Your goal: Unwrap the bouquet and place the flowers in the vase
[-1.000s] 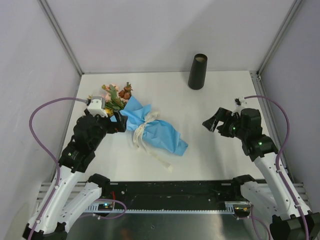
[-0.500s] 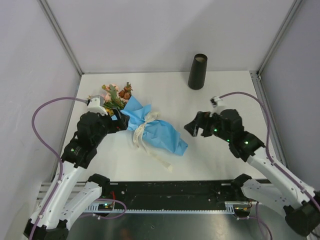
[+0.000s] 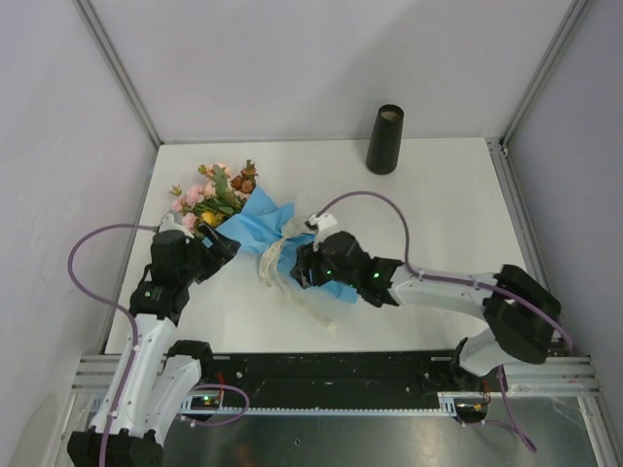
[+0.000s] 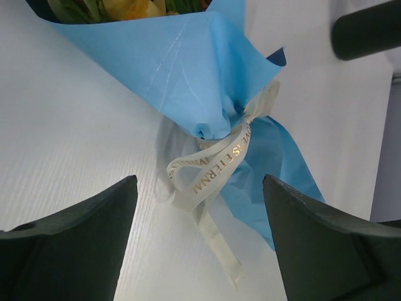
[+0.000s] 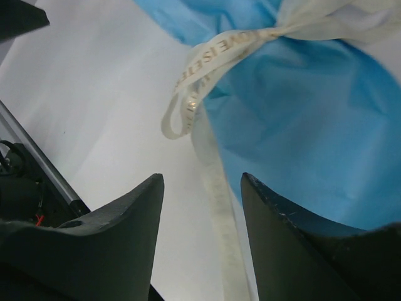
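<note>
Since a moment ago the right arm had swung from the right side of the table [image 3: 438,219] over to the bouquet [image 3: 255,226], and the left arm had pulled back a little.

The right gripper [image 5: 200,188] had its two fingers apart, not holding anything. The loose tail of the cream ribbon [image 5: 219,49] ran down between them, and I could not tell if it touched either one. Just past the fingertips was the ribbon's loop, with the knot a bit farther on. The blue paper [image 5: 301,125] lay beside it on the right.

The left gripper [image 4: 199,188] was wide apart too, well above the table, with nothing in it. The ribbon knot lay just ahead of it, with the paper cone beyond.

The bouquet lay on its side, between the two grippers, with its ribbon tied on. The flowers [image 3: 214,190] stuck out of the far left end. The vase [image 3: 385,139] stood upright at the far edge — well apart from everything else.
</note>
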`<state>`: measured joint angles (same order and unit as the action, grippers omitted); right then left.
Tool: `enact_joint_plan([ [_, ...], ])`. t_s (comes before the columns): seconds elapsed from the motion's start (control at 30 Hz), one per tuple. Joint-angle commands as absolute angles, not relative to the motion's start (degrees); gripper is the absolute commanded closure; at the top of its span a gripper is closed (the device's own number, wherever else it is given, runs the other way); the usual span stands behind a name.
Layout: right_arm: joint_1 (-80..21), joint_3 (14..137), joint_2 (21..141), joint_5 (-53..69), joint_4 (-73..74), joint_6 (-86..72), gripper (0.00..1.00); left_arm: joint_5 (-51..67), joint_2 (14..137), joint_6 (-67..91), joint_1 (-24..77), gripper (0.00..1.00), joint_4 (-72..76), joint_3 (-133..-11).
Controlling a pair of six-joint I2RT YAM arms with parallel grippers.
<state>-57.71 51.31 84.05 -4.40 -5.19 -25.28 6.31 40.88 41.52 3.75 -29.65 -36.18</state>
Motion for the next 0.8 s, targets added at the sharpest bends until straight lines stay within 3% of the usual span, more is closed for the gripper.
enact_joint_plan([
  [0.0, -62.1, 54.5, 91.0, -11.3, -17.9, -24.6, 0.44, 2.5, 35.7, 44.9, 2.9, 0.14, -29.9, -34.8],
  [0.3, -66.4, 58.4, 103.1, -15.7, -23.8, -23.5, 0.54, -1.5, 35.5, 43.6, 2.4, 0.13, -35.8, -36.7],
  [0.77, -69.1, 61.8, 110.5, -28.7, -21.8, -20.6, 0.55, -4.1, 34.4, 44.0, 2.4, 0.13, -36.8, -36.6],
])
